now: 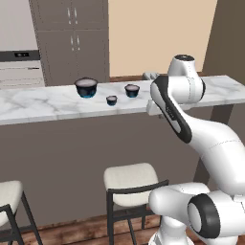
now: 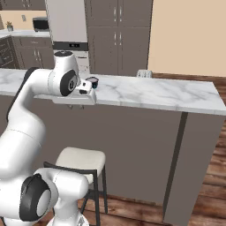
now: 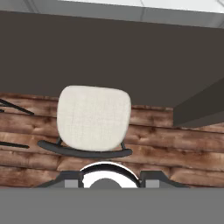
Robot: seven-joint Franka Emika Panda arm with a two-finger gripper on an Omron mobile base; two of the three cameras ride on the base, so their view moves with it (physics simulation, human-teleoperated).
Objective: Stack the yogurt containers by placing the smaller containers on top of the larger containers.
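Fingers: wide open with nothing between them; in the hand view the two dark tips (image 3: 73,181) stand at the bottom edge, aimed down at the floor, and no cup is touched.
Gripper: seen in the right base view (image 2: 76,106) under the white hand, just in front of the near edge of the counter and below its top.
Cups relative to fingers: all three are set on the counter, above and beyond the fingers and apart from them.
Large cup: (image 1: 86,87) placed farthest left of the three; a round dark bowl shape with a pale top and a glossy blue base; upright.
Small cup: (image 1: 111,100) placed between the other two and nearer the counter's front edge; same dark body and pale top; upright, touching neither neighbour.
Medium cup: (image 1: 132,90) placed right of the small one, near the robot's forearm; in the right base view one dark cup is glimpsed just past the hand.
Stacking: none of the cups is set on another.
Counter: (image 1: 43,103) a long white marble top over a dark front panel, running left to right.
Stool: (image 3: 94,117) a pale cushioned seat with a dark curved back rail, seen directly under the gripper on the wooden floor (image 3: 175,144).
Second stool: (image 1: 8,197) partly seen at the far left, near the floor.
Cabinets: (image 1: 72,38) grey-brown doors are seen behind the counter.
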